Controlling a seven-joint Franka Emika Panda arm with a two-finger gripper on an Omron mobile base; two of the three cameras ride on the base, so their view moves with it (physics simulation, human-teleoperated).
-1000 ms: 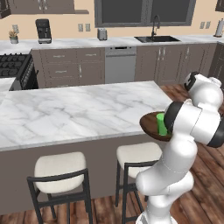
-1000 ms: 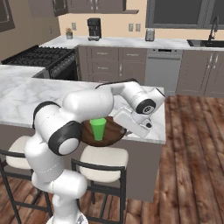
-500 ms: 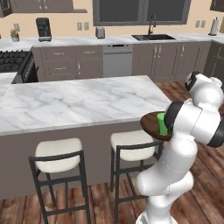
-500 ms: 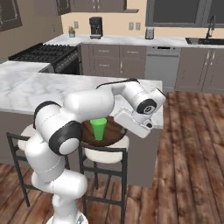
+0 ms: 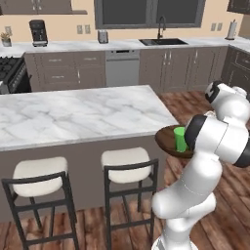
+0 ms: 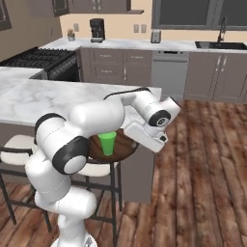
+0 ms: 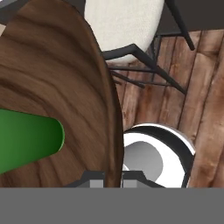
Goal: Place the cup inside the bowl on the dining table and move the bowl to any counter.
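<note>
**Bowl carried clear of the island**

The dining table (image 5: 83, 114) stands bare, the sink counter (image 5: 122, 45) well beyond it. The bowl (image 6: 116, 147) hangs level over a stool (image 6: 99, 168), off the marble, the cup (image 6: 107, 143) upright inside (so it rides along). The gripper (image 7: 113, 177) is pinched nearly closed on the bowl's rim.

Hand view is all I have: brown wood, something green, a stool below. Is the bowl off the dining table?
Observer: Yes. The bowl hangs in the air past the dining table's end, above a stool.
Operator: Is the cup upright?
Observer: Yes, the cup stands upright inside it.
Operator: Where is the counter?
Observer: The counter with the sink runs along the far wall, beyond the table.
</note>
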